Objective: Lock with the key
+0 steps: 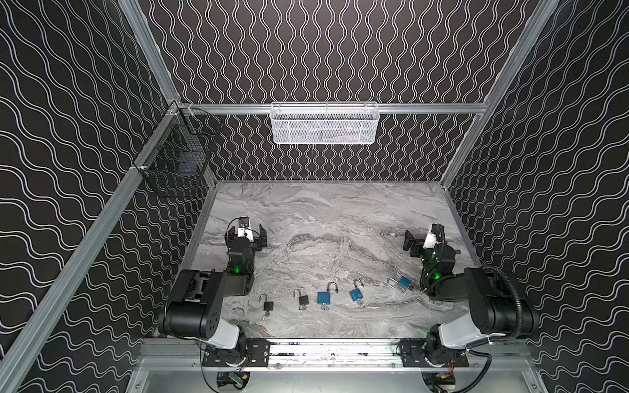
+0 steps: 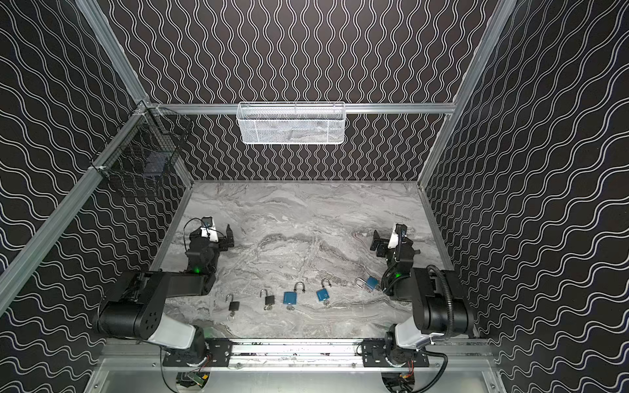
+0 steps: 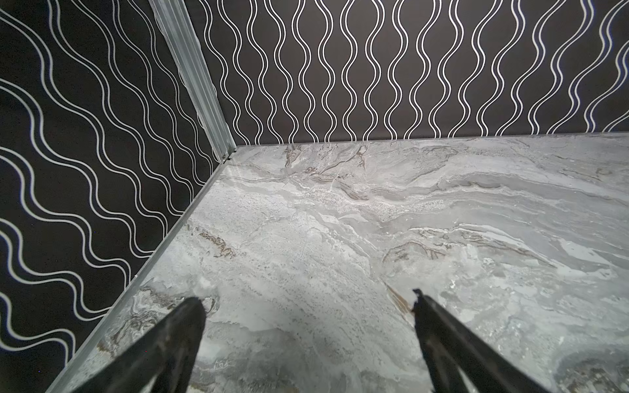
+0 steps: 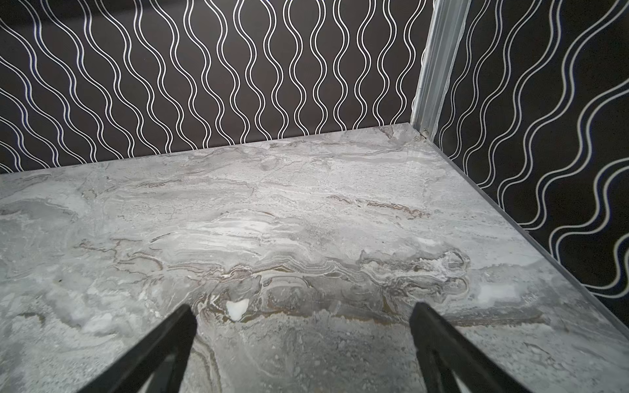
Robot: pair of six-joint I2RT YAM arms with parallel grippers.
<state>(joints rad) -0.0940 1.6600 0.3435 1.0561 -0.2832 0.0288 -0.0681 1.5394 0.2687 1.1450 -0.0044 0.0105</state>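
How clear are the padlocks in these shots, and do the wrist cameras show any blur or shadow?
In both top views the padlocks are small and soft, their keys barely resolved. In the left wrist view the left gripper is dark and blurred, shading the marble table beneath. In the right wrist view the right gripper has crisper edges beside a bright white patch.
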